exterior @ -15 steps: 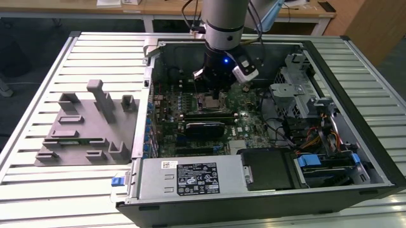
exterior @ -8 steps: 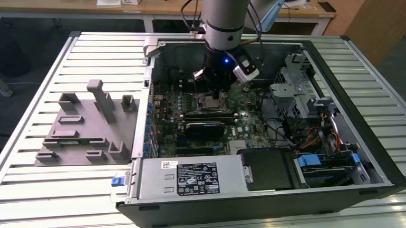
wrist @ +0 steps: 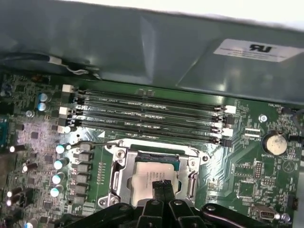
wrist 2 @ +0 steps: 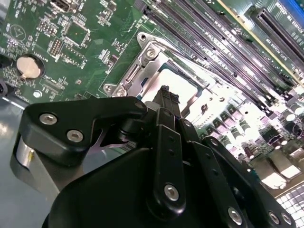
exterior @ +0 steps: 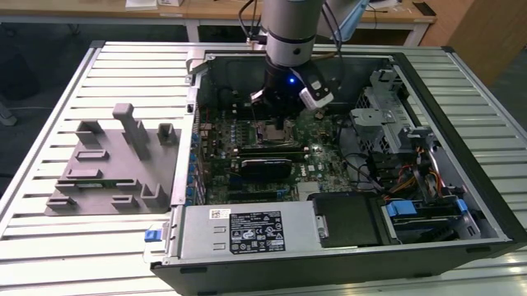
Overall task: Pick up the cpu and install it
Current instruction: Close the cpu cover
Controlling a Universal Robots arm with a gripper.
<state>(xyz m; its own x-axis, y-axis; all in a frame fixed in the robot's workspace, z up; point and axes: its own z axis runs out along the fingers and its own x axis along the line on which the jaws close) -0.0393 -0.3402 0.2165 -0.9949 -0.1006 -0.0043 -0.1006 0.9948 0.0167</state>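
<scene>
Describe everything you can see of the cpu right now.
The cpu is a flat square chip with a silvery-white metal top. It lies level inside the metal-framed socket on the green motherboard, beside the memory slots. The shut gripper covers part of its top; whether it touches cannot be told.

Cpu (wrist: pixel 151 175) top plate showing silvery-white metal, satin, catching light in both wrist views. Socket frame (wrist: pixel 118 178) around it gleaming as bright bare metal. Gripper (wrist 2: pixel 165 91) looking matt black, with links smooth and screw heads shining silver. Motherboard (wrist: pixel 247 164) wearing glossy green lacquer; coin battery (wrist: pixel 274 142) glinting as polished metal. Case wall (wrist: pixel 142 42) appearing as dull grey sheet metal. In exterior view, fixture tray (exterior: pixel 107 163) reading as matt grey plastic, slatted table (exterior: pixel 49 234) showing pale ribbed metal — label (exterior: pixel 255 231) looking like white paper.
</scene>
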